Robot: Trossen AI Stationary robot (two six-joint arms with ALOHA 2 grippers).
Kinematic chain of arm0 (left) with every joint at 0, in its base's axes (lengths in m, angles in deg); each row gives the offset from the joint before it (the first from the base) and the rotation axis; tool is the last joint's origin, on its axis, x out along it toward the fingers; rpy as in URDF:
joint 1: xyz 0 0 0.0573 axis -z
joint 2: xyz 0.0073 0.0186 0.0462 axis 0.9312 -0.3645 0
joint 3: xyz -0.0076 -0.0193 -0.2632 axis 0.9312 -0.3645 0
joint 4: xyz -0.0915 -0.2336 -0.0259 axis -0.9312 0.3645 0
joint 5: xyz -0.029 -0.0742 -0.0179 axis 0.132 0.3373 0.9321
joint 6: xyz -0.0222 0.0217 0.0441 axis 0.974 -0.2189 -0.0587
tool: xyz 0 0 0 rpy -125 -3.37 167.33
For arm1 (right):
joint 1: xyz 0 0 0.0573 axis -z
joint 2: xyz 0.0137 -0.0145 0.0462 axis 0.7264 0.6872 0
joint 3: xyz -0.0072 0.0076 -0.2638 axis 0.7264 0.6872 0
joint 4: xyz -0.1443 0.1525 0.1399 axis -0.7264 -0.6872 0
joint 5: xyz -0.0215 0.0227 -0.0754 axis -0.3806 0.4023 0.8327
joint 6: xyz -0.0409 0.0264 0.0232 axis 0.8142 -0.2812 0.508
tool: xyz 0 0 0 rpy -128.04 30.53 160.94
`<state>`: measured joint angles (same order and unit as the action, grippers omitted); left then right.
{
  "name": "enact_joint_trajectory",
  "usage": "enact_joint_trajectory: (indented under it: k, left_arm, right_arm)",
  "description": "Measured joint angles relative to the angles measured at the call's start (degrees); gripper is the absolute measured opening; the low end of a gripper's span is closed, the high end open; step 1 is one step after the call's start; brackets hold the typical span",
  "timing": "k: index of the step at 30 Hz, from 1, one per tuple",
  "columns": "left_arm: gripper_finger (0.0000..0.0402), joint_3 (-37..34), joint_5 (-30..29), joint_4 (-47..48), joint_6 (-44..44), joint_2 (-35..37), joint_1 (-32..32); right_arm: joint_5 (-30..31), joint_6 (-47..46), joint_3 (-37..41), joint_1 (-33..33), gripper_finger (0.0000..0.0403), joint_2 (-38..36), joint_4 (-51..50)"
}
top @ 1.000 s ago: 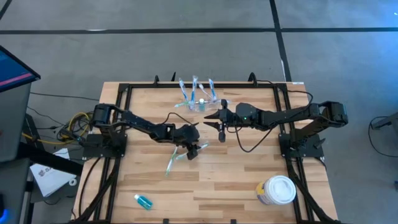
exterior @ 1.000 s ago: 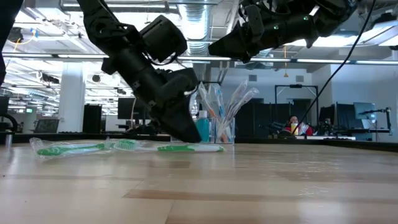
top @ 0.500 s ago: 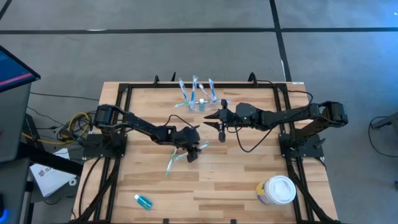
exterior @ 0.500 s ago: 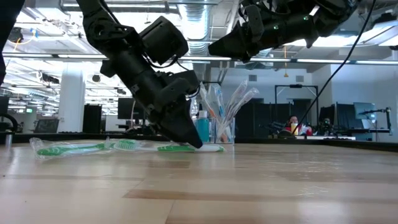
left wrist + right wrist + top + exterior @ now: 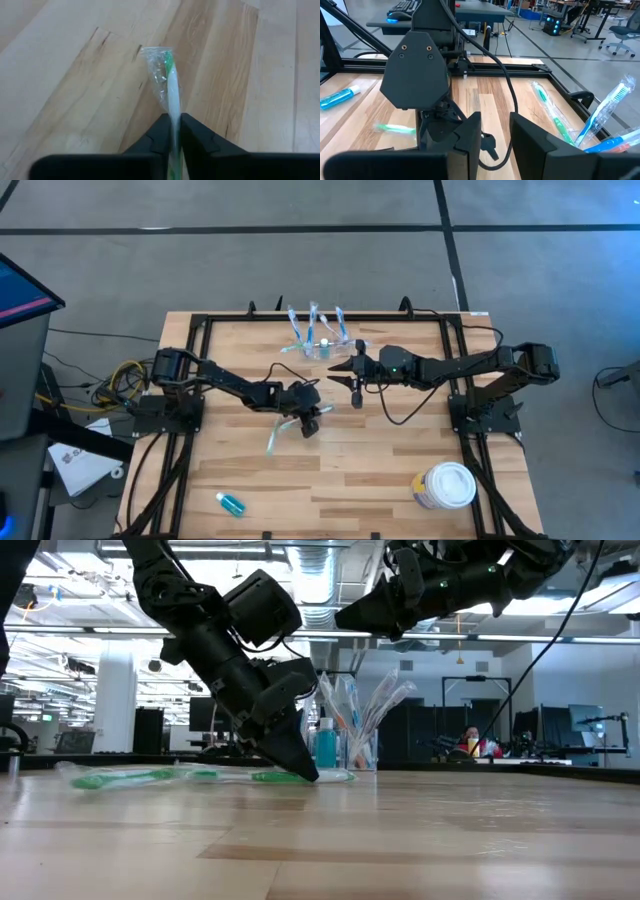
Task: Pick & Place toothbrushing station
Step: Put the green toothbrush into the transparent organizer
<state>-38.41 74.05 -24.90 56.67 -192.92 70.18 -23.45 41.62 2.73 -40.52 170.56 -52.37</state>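
High view: the left pincer (image 5: 308,420) sits near the middle of the bench (image 5: 380,480), where it has just closed from half open onto the green toothbrush (image 5: 278,435), whose far end has lifted slightly and swung. The toothbrushing station (image 5: 322,348), with wrapped brushes standing in it, is at the middle of the bench's far edge. The right pincer (image 5: 356,385) hovers between station and left pincer. A white-lidded tub (image 5: 446,484) stands by the near right corner, a small blue tube (image 5: 231,502) by the near left.

Low view: the left pincer's tips pinch the brush at the bench surface; the right arm hangs above.

Left wrist view: fingers (image 5: 159,134) are shut on the brush's white handle, its wrapped handle end pointing away.

Right wrist view: its fingers (image 5: 470,135) stand partly apart, seemingly holding nothing, though the gap is partly hidden.

The grasp looks made, so a lift toward the station should follow. No brand or writing is readable anywhere
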Motion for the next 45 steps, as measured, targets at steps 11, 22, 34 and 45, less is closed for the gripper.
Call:
enact_joint_trajectory:
  k: [11,22,34,45]
  left_arm:
    - [0.001,-0.3,1.1,0.3,2.8,3.5,-0.9]
    - [0.001,-0.3,1.1,0.2,3.3,11.0,-2.8]
    - [0.001,-0.3,4.6,-0.2,3.3,18.5,-5.5]
    - [0.0011,-0.3,10.7,-1.6,8.0,20.7,-8.2]
  right_arm:
    - [0.0,4.6,0.0,-2.0,0.0093,0.0,-0.2]
    - [0.0,16.1,-1.3,-9.2,0.0093,0.0,1.8]
    - [13.3,26.0,-2.4,-18.8,0.0093,0.0,0.5]
    - [29.0,36.5,-2.5,-25.7,0.0093,0.0,0.4]
